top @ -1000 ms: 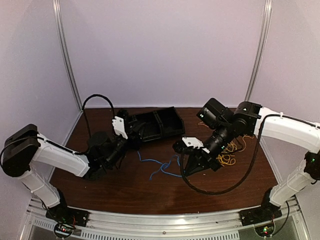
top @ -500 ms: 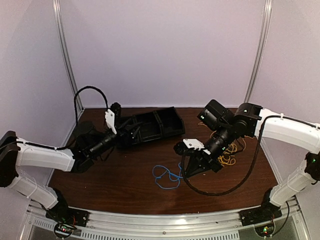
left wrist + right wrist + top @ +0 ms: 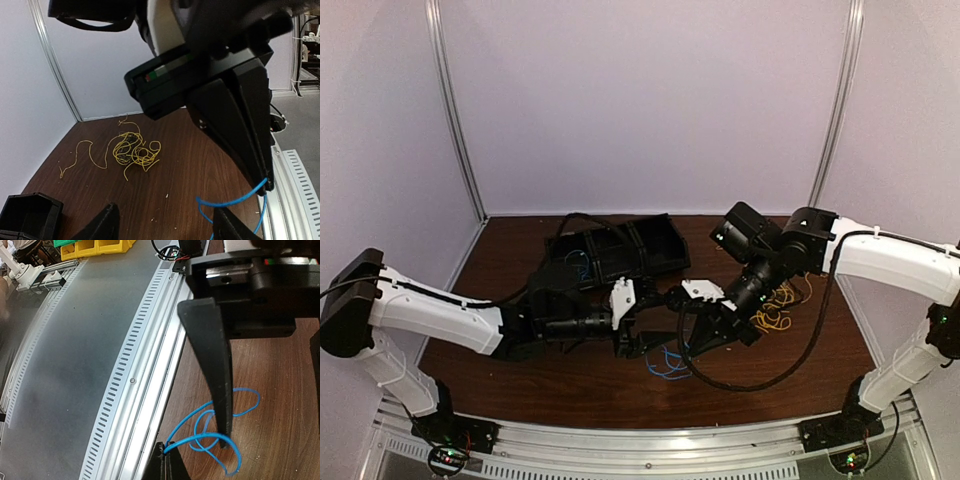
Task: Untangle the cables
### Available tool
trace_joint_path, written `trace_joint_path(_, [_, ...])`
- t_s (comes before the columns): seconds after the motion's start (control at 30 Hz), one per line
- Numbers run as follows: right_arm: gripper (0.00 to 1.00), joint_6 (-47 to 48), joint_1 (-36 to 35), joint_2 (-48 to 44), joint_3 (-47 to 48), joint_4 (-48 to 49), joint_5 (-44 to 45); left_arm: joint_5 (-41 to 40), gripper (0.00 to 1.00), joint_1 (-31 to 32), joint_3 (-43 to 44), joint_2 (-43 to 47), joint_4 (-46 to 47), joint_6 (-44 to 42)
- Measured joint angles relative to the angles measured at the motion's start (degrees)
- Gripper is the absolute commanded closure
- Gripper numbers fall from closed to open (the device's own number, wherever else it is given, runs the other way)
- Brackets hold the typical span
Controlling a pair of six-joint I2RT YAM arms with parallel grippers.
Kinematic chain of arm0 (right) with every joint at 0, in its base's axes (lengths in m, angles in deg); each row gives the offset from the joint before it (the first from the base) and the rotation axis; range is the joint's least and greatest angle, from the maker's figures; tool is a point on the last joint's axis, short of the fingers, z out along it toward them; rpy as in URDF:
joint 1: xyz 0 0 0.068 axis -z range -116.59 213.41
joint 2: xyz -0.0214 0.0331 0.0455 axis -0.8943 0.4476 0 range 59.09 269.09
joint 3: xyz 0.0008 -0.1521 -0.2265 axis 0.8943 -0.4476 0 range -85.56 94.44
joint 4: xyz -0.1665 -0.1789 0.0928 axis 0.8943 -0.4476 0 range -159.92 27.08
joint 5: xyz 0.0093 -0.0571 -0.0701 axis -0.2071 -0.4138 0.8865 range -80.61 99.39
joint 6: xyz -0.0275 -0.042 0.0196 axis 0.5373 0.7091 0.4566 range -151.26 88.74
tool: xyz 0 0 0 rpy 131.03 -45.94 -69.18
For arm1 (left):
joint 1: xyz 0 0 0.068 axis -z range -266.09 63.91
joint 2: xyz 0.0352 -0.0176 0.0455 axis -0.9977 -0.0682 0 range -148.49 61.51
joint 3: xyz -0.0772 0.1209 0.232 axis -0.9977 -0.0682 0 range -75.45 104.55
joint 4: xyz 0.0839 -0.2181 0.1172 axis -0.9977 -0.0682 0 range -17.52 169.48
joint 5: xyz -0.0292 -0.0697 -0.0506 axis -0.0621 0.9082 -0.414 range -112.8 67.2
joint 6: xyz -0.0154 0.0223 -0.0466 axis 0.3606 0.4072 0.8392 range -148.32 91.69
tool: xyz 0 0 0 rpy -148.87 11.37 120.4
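Left arm (image 3: pixel 435 315): white shells are being shown between black joints.
Right arm (image 3: pixel 895 260): matching white shells are being shown.
Cable (image 3: pixel 745 387): a thick black loop is being shown.
Fingers (image 3: pixel 212 365): black tapered wedges are being shown.

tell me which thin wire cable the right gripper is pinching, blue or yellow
The thin blue wire cable: it is caught partway along in the shut right gripper. The tangled yellow wire cable lies loose on the brown wooden table.

Tabletop (image 3: pixel 570 390): dark brown wood grain.
Bin (image 3: pixel 655 245): black, open-topped, split into compartments, at the far middle of the tabletop.
Rail (image 3: pixel 650 455): slotted aluminium strip along the tabletop's near edge.
Posts (image 3: pixel 455 110): slim metal uprights against pale walls (image 3: pixel 640 100).
Crates (image 3: pixel 97 246): yellow, beyond the rail.
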State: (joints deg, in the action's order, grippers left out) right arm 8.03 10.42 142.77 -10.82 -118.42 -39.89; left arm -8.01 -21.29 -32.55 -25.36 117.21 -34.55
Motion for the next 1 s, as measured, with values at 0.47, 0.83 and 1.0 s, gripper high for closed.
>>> trace_joint_path(0.47, [1.00, 0.92, 0.00, 2.08, 1.64, -1.31, -0.24, 0.24, 0.41, 2.27, 0.57, -7.61, 14.47, 3.61])
trace_joint_path(0.83, [1.00, 0.98, -0.39, 2.25, 1.90, -1.66, -1.42, -23.78, 0.39, 2.43, -0.55, -19.71, 39.78, 14.69])
trace_joint_path(1.0, [1.00, 1.05, -0.39, 2.03, 1.05, -1.33, -2.01, -30.10, 0.40, 0.28, -0.50, -20.22, 46.29, 17.31])
